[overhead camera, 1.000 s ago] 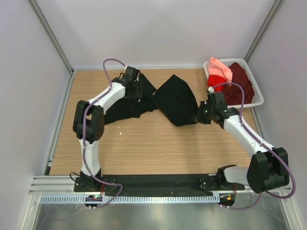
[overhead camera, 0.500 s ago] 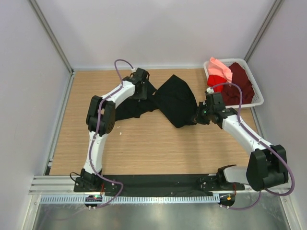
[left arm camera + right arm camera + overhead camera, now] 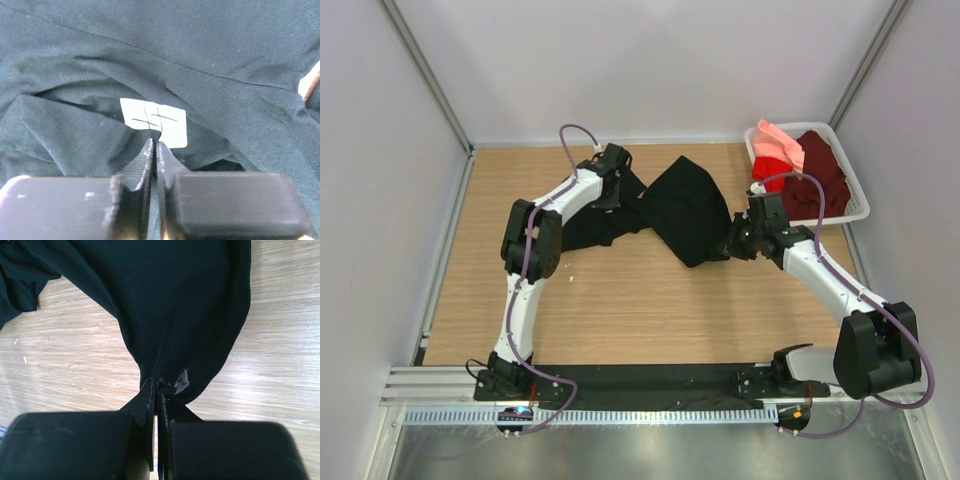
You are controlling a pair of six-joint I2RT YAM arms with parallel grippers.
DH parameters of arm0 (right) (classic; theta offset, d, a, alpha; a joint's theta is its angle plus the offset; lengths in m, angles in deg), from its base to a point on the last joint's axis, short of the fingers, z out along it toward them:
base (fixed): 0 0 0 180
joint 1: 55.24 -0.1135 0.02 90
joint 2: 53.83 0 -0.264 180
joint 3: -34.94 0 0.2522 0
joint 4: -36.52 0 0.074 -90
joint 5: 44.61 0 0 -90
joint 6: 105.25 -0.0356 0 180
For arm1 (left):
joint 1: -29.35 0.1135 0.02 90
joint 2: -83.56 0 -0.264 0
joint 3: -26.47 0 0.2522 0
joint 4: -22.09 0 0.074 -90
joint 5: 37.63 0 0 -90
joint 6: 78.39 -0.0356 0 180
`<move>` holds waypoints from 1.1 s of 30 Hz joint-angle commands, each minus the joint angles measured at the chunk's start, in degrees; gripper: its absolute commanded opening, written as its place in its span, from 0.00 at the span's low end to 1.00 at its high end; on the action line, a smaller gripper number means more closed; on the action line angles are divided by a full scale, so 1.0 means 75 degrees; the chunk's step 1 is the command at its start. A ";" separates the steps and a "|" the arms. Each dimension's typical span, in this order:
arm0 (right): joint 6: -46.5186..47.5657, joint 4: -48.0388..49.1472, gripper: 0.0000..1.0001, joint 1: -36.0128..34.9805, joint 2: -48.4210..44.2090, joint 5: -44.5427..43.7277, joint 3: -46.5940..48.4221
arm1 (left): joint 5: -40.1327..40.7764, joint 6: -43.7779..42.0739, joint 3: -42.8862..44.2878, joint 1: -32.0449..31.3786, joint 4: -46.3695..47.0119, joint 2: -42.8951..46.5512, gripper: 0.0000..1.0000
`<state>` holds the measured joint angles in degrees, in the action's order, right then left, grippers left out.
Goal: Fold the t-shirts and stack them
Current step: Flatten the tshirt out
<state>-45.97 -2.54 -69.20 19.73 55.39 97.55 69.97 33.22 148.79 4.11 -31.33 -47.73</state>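
Two arms are stretching a black shirt (image 3: pixel 685 210) across the far half of the table (image 3: pixel 620 310), toward 12 o'clock from its centre. The left gripper (image 3: pixel 153 146) is pinching a fold of cloth just below the white label (image 3: pixel 155 120), jaws all but together. The right gripper (image 3: pixel 156 385) is nipping the shirt's edge at the 3 o'clock end, jaws closed tight on it. Holding opposite ends like this appears meant to pull the crumpled cloth flat before any fold is made.

The shirt's long axis is running roughly from 9 o'clock to 3 o'clock, sagging into a bunched waist between the two grips. The right half is spreading into a broad panel tapering toward the right gripper. Which way the neck is pointing cannot be told.

The other shirts (image 3: pixel 815 170), pink, red and maroon, are waiting heaped in the white basket (image 3: pixel 858 185) at 2 o'clock, well apart from the left gripper.
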 commanded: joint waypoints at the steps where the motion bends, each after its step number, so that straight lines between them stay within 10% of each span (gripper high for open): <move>1: 0.0018 0.0151 0.01 -0.0049 -0.0069 -0.0114 0.0015 | 0.0289 -0.0139 0.0245 0.0013 -0.0231 0.0523 0.00; 8: 0.0041 0.0127 0.01 -0.0050 0.0035 -0.0173 0.0016 | 0.0652 0.0037 -0.0374 0.0025 -0.0607 0.1939 0.00; 18: 0.0018 0.0127 0.01 -0.0061 0.0118 -0.0243 -0.0043 | 0.0362 0.1254 -0.4239 0.0598 -0.0268 0.5031 0.02; 25: 0.0006 0.0010 0.01 -0.0073 -0.0034 -0.0220 -0.0055 | -0.1199 0.2239 -0.6960 0.1688 0.1197 0.7037 0.50; 33: -0.0088 0.0034 0.01 -0.0061 -0.0128 -0.0115 -0.0137 | -0.1410 0.2943 -0.8694 0.1782 0.2532 0.7813 0.62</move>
<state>-45.97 -2.87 -69.39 20.91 54.16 96.80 60.90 52.21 86.28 17.38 -20.91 9.47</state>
